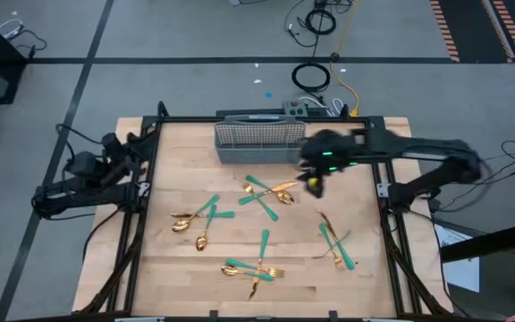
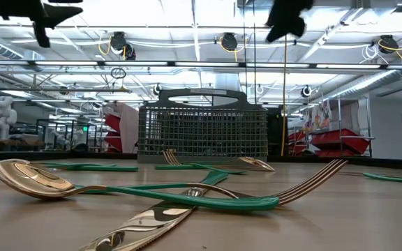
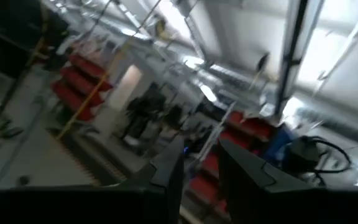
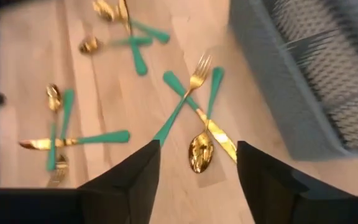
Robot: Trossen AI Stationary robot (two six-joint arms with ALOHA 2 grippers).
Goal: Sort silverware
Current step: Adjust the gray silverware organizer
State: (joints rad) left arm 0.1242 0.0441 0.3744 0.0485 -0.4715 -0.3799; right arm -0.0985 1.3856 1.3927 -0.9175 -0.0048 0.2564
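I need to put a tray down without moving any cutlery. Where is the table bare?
Bare wood lies left of the wire basket, along the table's left edge, and in the near right corner. The middle is crowded with silverware, and the right hand hovers, open, beside the basket's right end.

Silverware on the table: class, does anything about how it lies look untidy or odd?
Yes. The silverware lies scattered across the wooden table, several pieces crossed over one another, none seen in the grey mesh basket. The right end effector hovers open above one crossed cluster.
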